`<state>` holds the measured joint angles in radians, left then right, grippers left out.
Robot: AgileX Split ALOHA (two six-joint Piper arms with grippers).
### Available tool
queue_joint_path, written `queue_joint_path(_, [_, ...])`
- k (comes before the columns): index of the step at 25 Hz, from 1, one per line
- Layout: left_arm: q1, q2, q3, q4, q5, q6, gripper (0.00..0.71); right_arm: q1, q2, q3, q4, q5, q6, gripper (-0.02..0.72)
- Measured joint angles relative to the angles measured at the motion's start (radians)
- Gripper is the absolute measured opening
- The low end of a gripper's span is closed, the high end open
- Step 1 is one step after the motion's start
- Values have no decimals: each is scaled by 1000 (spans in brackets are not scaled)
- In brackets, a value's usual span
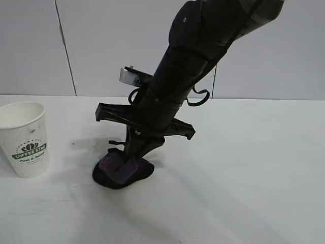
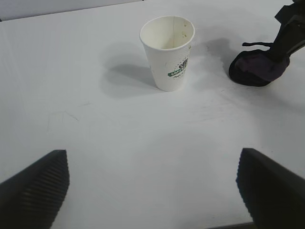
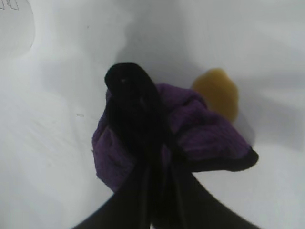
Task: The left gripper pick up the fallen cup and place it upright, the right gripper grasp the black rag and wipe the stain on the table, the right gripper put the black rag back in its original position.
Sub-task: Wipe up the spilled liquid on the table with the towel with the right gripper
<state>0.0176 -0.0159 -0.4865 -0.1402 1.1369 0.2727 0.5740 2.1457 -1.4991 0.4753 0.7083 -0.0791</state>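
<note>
The white "COFFEE STAR" cup (image 1: 24, 138) stands upright on the white table (image 1: 244, 193) at the left; it also shows in the left wrist view (image 2: 167, 52). My right gripper (image 1: 133, 155) is shut on the black and purple rag (image 1: 122, 172) and presses it onto the table at centre. In the right wrist view the rag (image 3: 200, 138) lies bunched round my gripper (image 3: 159, 148), with the brown-orange stain (image 3: 218, 91) partly showing beside it. My left gripper (image 2: 152, 186) is open and empty, some way back from the cup, and is out of the exterior view.
A grey panelled wall (image 1: 35, 46) runs behind the table. The right arm (image 1: 198, 56) slants down from the upper right over the table's middle. Bare tabletop lies to the right of the rag and in front of it.
</note>
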Motion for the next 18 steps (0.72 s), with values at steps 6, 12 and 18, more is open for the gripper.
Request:
queue_joint_path(6, [0,0,0,0,1,0,687,0,0,0,-61,29,8,41])
queue_joint_path(12, [0,0,0,0,2,0,687,-6,0,0,-177,89,65,41])
queue_joint_path(18, [0,0,0,0,2,0,687,-62,0,0,-226,167,79,41])
